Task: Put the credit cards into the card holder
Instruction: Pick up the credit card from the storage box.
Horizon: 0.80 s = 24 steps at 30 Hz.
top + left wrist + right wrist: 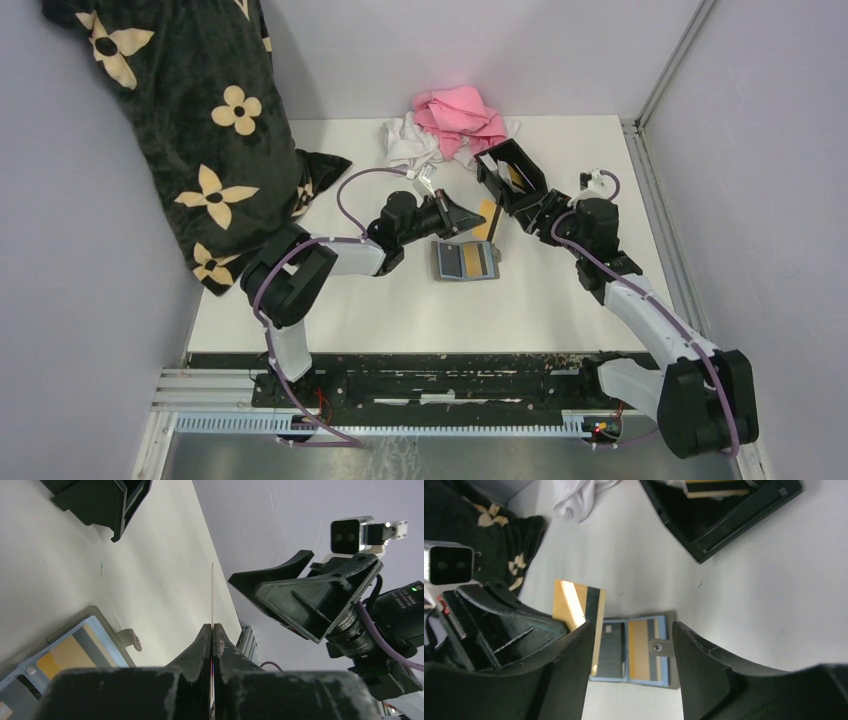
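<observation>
My left gripper (468, 214) is shut on a tan credit card (487, 219) with a dark stripe and holds it nearly flat above the table. In the left wrist view the jaws (212, 628) pinch the card (212, 592), which shows as a thin line. My right gripper (522, 203) is open and empty, just right of that card. Through its jaws (634, 630) I see the held card (573, 604). The black card holder (517, 166) lies tilted behind the right gripper, with tan cards inside (710, 491). It also shows in the left wrist view (100, 500).
A grey folding wallet (465, 260) lies open under the grippers, with cards in its blue-and-tan pockets (639, 652). Pink and white cloths (450, 122) lie at the back. A black flowered fabric (190, 130) covers the left side. The enclosure walls stand close around the table.
</observation>
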Each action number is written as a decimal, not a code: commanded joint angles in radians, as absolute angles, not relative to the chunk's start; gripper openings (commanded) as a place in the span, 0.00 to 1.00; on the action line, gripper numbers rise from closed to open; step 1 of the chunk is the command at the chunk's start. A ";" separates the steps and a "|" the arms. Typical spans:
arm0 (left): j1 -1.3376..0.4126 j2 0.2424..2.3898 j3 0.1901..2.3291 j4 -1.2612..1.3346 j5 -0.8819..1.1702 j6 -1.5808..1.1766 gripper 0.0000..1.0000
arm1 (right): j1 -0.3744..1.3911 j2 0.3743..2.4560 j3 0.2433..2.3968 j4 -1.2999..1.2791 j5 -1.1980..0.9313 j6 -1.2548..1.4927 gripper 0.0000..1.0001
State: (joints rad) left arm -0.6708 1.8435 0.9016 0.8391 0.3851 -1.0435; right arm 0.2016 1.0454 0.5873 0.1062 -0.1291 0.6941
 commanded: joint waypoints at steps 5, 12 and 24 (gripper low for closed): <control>-0.669 1.869 0.902 0.963 0.382 -1.149 0.03 | 0.200 1.120 0.572 0.361 -0.337 0.831 0.64; -0.669 1.922 0.902 1.068 0.400 -1.243 0.03 | 0.199 1.152 0.549 0.424 -0.362 0.879 0.63; -0.671 1.960 0.908 1.152 0.403 -1.311 0.03 | 0.208 1.184 0.506 0.487 -0.392 0.921 0.59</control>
